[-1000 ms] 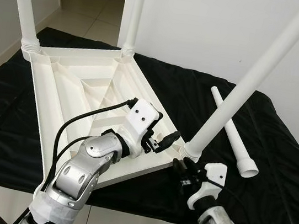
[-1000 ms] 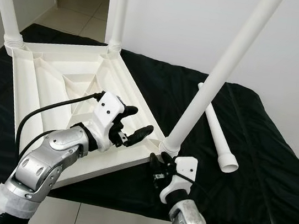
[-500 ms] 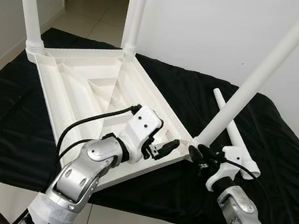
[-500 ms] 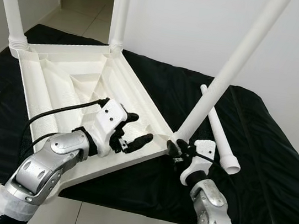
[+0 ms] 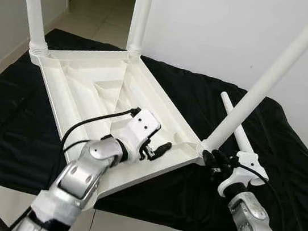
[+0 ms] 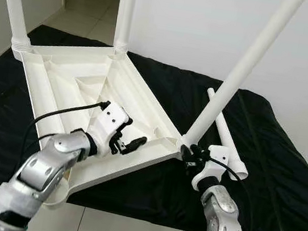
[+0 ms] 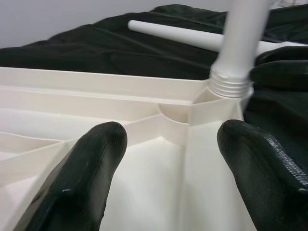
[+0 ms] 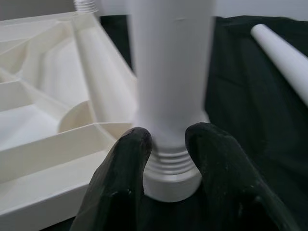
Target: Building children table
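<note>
Threads half-seated, my right end effector (image 8: 166, 159) is at the leg's base, not closed on it; left end effector (image 7: 168, 159) wide; twist next.

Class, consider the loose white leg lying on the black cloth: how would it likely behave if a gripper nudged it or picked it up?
The loose leg is a smooth round tube, so a sideways nudge would probably roll it, though the soft black cloth may slow it. It looks like hollow moulded plastic, so likely stiff and light. Its glossy surface could slip between the fingers.

black cloth (image 5: 286, 151), tiled floor (image 5: 92, 21), white wall (image 5: 212, 26)
</note>
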Robot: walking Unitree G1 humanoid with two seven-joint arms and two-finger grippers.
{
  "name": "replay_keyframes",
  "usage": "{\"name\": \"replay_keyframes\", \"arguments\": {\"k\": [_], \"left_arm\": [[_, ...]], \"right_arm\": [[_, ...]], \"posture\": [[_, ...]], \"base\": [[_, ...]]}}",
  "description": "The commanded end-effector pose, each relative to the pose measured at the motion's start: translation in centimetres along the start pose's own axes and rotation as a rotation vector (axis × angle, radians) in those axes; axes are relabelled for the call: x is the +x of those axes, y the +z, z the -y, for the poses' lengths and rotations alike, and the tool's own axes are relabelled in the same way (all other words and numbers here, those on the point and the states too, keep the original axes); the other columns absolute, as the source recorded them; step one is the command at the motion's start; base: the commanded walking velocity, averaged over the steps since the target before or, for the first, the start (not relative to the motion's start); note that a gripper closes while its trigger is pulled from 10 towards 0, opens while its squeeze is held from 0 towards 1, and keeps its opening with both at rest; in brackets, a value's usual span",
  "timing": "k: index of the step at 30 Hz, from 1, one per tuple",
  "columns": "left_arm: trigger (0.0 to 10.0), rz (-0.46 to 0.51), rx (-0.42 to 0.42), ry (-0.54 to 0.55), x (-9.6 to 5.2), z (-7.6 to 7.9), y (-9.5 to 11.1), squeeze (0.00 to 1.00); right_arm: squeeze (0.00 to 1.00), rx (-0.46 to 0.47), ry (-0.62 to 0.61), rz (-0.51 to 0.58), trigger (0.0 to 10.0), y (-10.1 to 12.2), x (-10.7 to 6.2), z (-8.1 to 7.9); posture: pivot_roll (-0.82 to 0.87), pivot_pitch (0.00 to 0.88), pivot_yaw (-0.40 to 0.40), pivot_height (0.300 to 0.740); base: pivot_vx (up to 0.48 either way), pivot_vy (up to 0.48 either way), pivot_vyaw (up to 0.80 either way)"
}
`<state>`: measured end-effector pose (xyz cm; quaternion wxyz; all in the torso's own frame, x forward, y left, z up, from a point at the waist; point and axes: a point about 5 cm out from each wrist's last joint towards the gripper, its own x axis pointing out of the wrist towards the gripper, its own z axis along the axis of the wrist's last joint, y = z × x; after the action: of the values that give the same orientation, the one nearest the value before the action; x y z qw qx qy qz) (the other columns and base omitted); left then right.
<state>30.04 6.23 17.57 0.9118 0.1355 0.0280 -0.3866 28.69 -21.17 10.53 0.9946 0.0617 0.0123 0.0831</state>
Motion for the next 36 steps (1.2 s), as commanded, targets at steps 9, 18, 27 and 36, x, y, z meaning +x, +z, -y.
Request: {"name": "replay_keyframes", "arguments": {"k": [9, 18, 27, 36], "left_arm": [[10.0, -0.116, 0.081, 0.077, 0.2, -0.7, -1.5, 0.00], [10.0, -0.221, 0.062, -0.008, 0.5, 0.7, -3.0, 0.00], [10.0, -0.290, 0.048, -0.006, 1.4, 1.0, -3.7, 0.00], [10.0, -0.360, -0.024, 0.128, 3.4, -0.4, -4.1, 0.00]], "right_arm": [[0.00, 0.029, -0.043, 0.041, 10.0, 0.3, 0.1, -0.1], [0.00, 0.068, 0.008, 0.071, 10.0, 0.2, 0.0, -2.4], [0.00, 0.092, 0.086, 0.106, 10.0, 0.9, 0.0, -4.5], [0.00, 0.105, 0.071, 0.140, 10.0, 1.9, 0.0, -4.6]], "posture": [[-0.02, 0.000, -0.101, 0.740], [-0.02, 0.000, -0.098, 0.740], [-0.02, 0.000, -0.092, 0.740], [-0.03, 0.000, -0.080, 0.740]], "base": [[0.000, 0.000, 0.00], [0.000, 0.000, 0.00], [0.000, 0.000, 0.00], [0.000, 0.000, 0.00]]}}
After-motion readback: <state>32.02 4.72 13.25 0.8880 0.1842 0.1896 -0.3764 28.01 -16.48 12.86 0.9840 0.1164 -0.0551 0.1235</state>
